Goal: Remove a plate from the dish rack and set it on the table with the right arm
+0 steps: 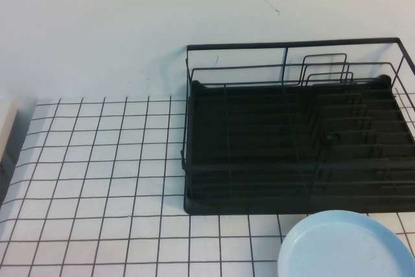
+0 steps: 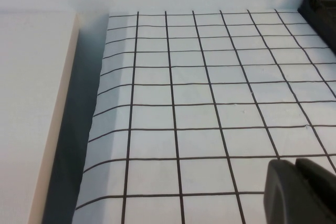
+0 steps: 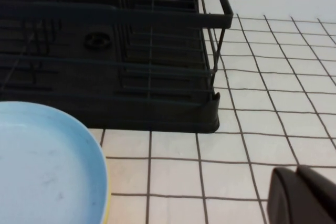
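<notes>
The light blue plate lies flat on the gridded white table, just in front of the black wire dish rack. The rack holds no plates. In the right wrist view the plate lies to one side of my right gripper, which is shut, empty and low over the table, clear of the rack. A thin yellow edge shows under the plate's rim. My left gripper is shut and empty over the table. Neither gripper shows in the high view.
A pale board stands off the table's left edge, with a dark gap between them; it also shows in the left wrist view. A white wall rises behind the rack. A corner of the rack shows in the left wrist view.
</notes>
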You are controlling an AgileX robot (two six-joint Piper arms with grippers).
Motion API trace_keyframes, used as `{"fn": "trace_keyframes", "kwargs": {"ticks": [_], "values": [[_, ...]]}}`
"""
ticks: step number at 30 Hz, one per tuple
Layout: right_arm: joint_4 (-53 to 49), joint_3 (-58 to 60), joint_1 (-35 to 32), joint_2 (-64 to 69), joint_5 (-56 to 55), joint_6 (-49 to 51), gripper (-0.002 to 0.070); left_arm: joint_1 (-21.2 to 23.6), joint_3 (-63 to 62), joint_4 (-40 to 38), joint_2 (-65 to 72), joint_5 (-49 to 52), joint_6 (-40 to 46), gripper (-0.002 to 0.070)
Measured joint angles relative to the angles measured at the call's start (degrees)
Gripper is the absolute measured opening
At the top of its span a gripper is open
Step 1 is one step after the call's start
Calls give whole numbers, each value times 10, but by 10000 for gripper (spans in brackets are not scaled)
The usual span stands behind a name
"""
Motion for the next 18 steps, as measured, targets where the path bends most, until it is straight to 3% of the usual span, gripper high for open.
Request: {"fn": "trace_keyframes", "kwargs": {"ticks": [18], "values": [[-8,0,0,0,0,7,-2,0,0,0,0,0,0,-4]]}}
